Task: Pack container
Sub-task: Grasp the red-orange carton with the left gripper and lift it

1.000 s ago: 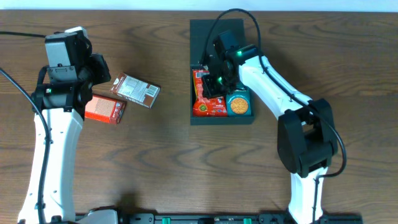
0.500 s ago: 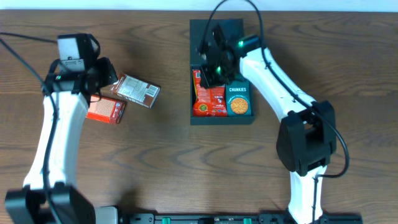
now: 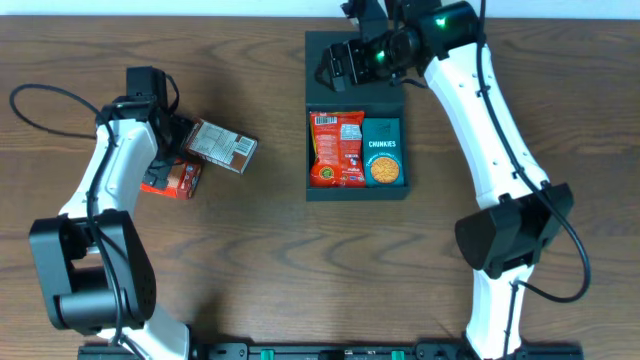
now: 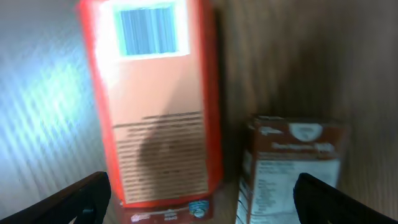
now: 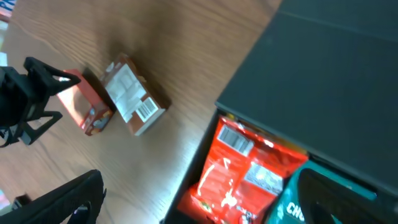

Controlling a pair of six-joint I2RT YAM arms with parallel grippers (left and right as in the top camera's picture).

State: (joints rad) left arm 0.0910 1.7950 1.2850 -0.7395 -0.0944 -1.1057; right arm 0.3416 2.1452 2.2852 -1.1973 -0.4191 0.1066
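Observation:
The container [image 3: 356, 193] is a dark square box, its flap lid [image 3: 322, 45] lying open at the far side. Inside it, a red snack bag [image 3: 337, 150] and a teal Chunkies carton [image 3: 383, 152] lie side by side. My right gripper [image 3: 340, 68] hovers open over the lid; in its wrist view the fingers [image 5: 62, 199] straddle the red bag [image 5: 242, 177], empty. My left gripper [image 3: 178, 140] stands open just above an orange-red box [image 4: 155, 106] and a brown box [image 4: 292, 165], with nothing between its fingers [image 4: 81, 199].
The orange-red box [image 3: 170, 178] and brown box [image 3: 222, 146] lie slightly apart on the wooden table left of the container. Bare wood separates them from the container's left wall. Both arms' bases stand at the near edge.
Both grippers have opened. The right one has risen out of the container and drawn back over the lid. The left arm has swung in and down over the two boxes.

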